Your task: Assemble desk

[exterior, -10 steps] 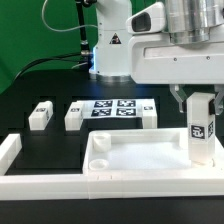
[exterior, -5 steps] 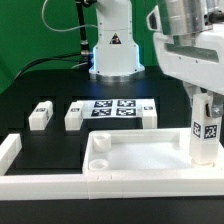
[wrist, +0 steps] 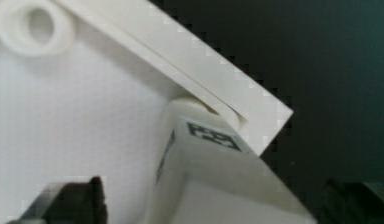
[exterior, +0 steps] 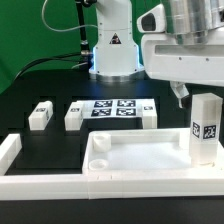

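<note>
The white tray-like tabletop [exterior: 135,160] lies at the front of the table. One white tagged leg [exterior: 205,127] stands upright in its corner on the exterior view's right. My gripper [exterior: 190,95] straddles that leg's top, open, and the fingers do not touch it. In the wrist view the leg [wrist: 215,150] rises between my two dark fingers [wrist: 73,200], with gaps on both sides, beside the tabletop's rim [wrist: 189,70] and a round socket [wrist: 38,30]. Three loose legs lie behind the tabletop: one [exterior: 40,115], a second [exterior: 75,115] and a third [exterior: 148,112].
The marker board [exterior: 112,108] lies between the loose legs. Long white border bars run along the front [exterior: 40,185] and the exterior view's left [exterior: 8,150]. The arm's base [exterior: 112,50] stands at the back, with cables beside it.
My gripper turned at the leg, then let go of it. The leg stays upright in the tabletop's corner.
</note>
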Controlling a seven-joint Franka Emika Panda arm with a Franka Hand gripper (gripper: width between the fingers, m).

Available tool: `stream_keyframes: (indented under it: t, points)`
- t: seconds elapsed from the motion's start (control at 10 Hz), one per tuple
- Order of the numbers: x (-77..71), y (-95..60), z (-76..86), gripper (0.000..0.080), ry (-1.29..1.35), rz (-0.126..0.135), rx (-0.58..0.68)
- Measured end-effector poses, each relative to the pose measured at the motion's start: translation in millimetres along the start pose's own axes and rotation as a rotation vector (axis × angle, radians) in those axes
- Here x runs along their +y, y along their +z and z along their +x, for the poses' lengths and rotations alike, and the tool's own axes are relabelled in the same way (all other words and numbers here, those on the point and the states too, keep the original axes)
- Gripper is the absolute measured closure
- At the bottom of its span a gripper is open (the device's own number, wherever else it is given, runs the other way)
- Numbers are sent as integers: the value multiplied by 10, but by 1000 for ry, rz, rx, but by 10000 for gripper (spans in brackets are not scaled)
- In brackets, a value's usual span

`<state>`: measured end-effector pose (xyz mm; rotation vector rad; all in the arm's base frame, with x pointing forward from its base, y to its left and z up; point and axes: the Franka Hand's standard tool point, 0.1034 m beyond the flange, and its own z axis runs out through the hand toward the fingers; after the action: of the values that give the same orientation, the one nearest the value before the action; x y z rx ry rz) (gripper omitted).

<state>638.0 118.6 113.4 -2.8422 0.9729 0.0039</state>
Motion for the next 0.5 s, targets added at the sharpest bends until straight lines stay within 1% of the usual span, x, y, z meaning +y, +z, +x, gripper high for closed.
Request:
stream_keyframes:
  t: [0.1, 0.3, 0.4, 0.5]
  points:
    - [-30, -2, -36, 167, -71, -1, 1]
    - [-14, 8, -22, 151, -215, -1, 0]
    - [-10, 8, -19, 151, -313, -9, 5]
    - [11, 6, 4, 151, -557, -48, 24]
